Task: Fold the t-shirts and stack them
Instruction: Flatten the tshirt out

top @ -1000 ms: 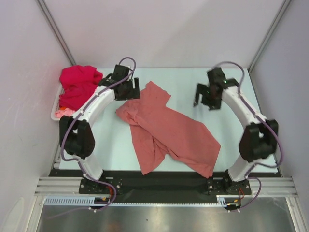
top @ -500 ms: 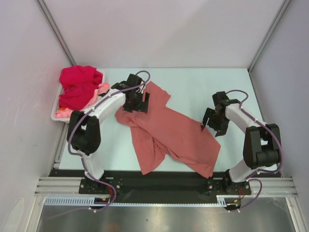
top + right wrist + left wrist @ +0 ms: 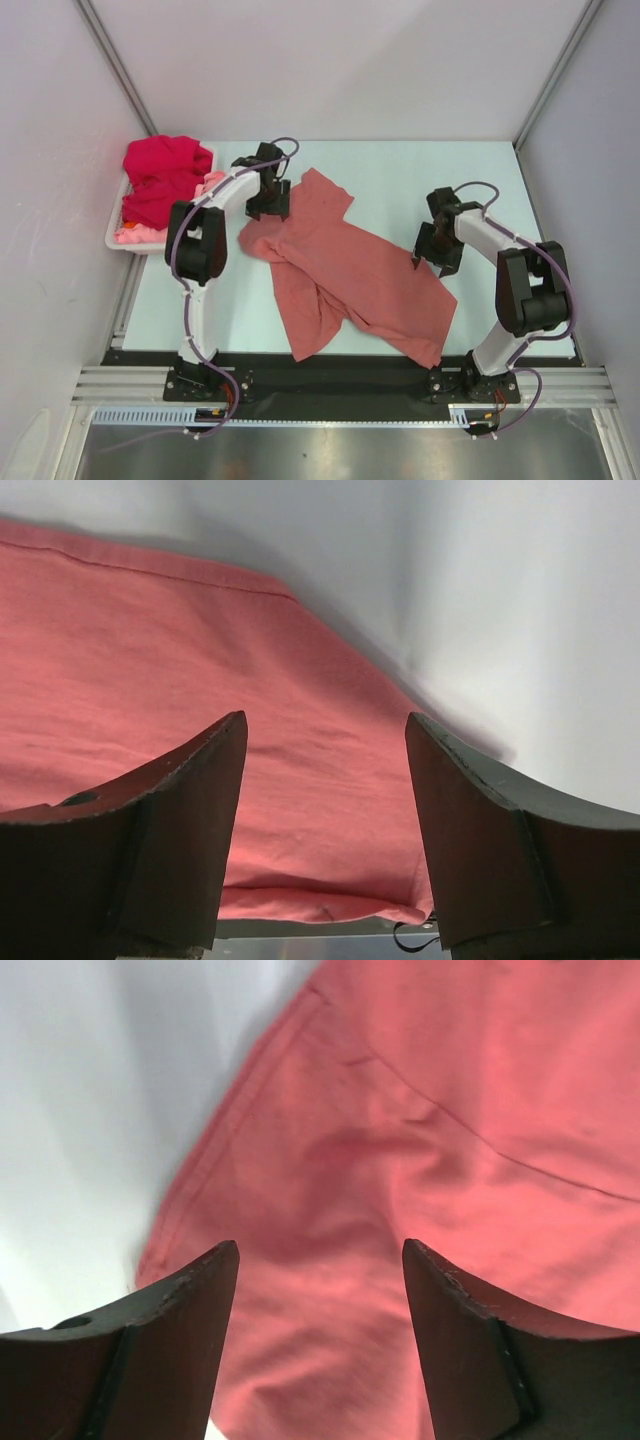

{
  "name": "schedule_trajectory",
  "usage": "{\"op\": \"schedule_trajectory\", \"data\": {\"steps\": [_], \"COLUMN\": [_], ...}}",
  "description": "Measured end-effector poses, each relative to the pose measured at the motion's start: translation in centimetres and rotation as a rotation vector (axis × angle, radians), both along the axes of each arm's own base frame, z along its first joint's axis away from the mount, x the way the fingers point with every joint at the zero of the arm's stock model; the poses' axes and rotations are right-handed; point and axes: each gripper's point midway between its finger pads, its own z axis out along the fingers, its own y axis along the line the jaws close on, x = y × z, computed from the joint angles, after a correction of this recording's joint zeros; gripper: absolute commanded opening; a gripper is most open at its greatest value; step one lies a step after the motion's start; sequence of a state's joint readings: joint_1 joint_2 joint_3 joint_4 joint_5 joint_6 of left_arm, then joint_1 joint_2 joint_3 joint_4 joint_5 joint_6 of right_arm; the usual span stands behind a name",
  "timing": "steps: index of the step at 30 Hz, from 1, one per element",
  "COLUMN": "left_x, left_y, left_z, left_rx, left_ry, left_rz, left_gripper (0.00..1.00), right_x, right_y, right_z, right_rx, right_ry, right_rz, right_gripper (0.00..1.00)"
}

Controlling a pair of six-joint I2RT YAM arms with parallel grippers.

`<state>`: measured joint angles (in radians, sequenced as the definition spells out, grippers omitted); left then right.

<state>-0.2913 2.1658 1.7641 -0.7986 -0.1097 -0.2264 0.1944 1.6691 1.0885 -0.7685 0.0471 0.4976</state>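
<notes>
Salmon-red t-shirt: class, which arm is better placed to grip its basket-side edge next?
Left, probably. The left gripper hangs open just inside that hem of the salmon-red t-shirt; the right gripper, also open, is over the opposite edge.

Top view: no readable text, label, brand, number or sign.
Left wrist view: nothing legible.
Right wrist view: nothing legible.
</notes>
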Motion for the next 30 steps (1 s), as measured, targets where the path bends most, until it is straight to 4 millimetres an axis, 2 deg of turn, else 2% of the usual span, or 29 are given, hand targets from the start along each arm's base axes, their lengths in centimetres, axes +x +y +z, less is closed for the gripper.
{"op": "schedule_trajectory", "data": {"steps": [5, 10, 12, 16, 17, 18, 20, 23, 24, 25, 27, 30], "left_x": [-0.3, 0.2, 0.2, 0.7, 0.8, 0.9, 0.9, 0.9, 1.0, 1.1, 1.3, 1.5], "left_y": [0.2, -0.4, -0.4, -0.9, -1.1, -1.4, -1.9, -3.0, -3.3, -3.7, -4.5, -5.8], "left_z": [-2.7, -2.7, -2.7, -2.7, -2.6, -2.6, -2.5, -2.2, -1.9, -1.7, -0.7, 2.0], "left_rx": [-0.022, -0.04, -0.039, -0.061, -0.072, -0.085, -0.112, -0.161, -0.175, -0.184, -0.203, -0.226], "left_ry": [0.064, 0.062, 0.068, 0.07, 0.07, 0.071, 0.074, 0.078, 0.077, 0.071, 0.051, -0.003], "left_rz": [0.008, 0.002, 0.002, -0.006, -0.008, -0.009, -0.016, -0.029, -0.032, -0.037, -0.054, -0.085], "left_gripper": [0.69, 0.57, 0.42, 0.2, 0.09, 0.01, 0.0, 0.0, 0.0, 0.0, 0.0, 0.0], "right_x": [0.1, 1.0, 1.5, 2.0, 2.0, 2.0, 2.0, 2.4, 2.8, 3.4, 4.7, 6.8], "right_y": [0.0, 0.1, 0.2, 0.4, 0.4, 0.4, 0.2, -0.3, -0.5, -0.6, -0.7, -1.3], "right_z": [-1.2, -1.9, -1.8, -1.7, -1.7, -1.7, -1.7, -1.5, -1.3, -1.0, 0.1, 2.7], "right_rx": [-0.053, -0.055, -0.05, -0.045, -0.045, -0.045, -0.046, -0.049, -0.051, -0.055, -0.064, -0.094], "right_ry": [0.016, 0.012, 0.0, -0.018, -0.018, -0.018, -0.019, -0.022, -0.027, -0.034, -0.057, -0.126], "right_rz": [0.019, 0.05, 0.063, 0.079, 0.082, 0.082, 0.086, 0.075, 0.07, 0.067, 0.058, 0.046], "right_gripper": [0.7, 0.69, 0.64, 0.56, 0.53, 0.42, 0.34, 0.15, 0.04, 0.0, 0.0, 0.0]}}
